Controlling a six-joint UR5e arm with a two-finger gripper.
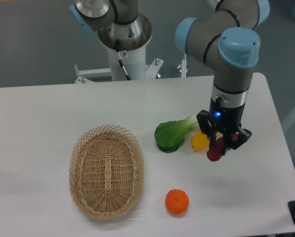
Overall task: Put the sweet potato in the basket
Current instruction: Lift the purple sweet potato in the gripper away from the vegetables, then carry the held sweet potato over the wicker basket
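At the table, fixed camera: sole view, looking down over the white table [49, 103].
Gripper [220, 147]: right of centre, pointing down, fingers pinching the potato.
Potato [215, 150]: magenta, hanging nearly upright between the fingers; lower end well clear of the table.
Basket [78, 163]: left of centre, upright, nothing visible inside, well apart from the gripper.
Yellow vegetable [200, 141]: just beside the potato on its left, partly hidden by the gripper.
Greens [171, 136]: leafy head with pale stalk, left of the yellow vegetable, between gripper and basket.
Orange [177, 201]: nearer the front edge, between basket and gripper but lower in frame.
Step in hand: judged as grasp made, potato lifted; carry not yet begun.
Progress: early middle; potato held, basket not yet reached.
Next move: likely a sweep left to above the basket's middle, a short descent, and a release.
Risk: slender tuber held near one end may swing or slip during the sweep.
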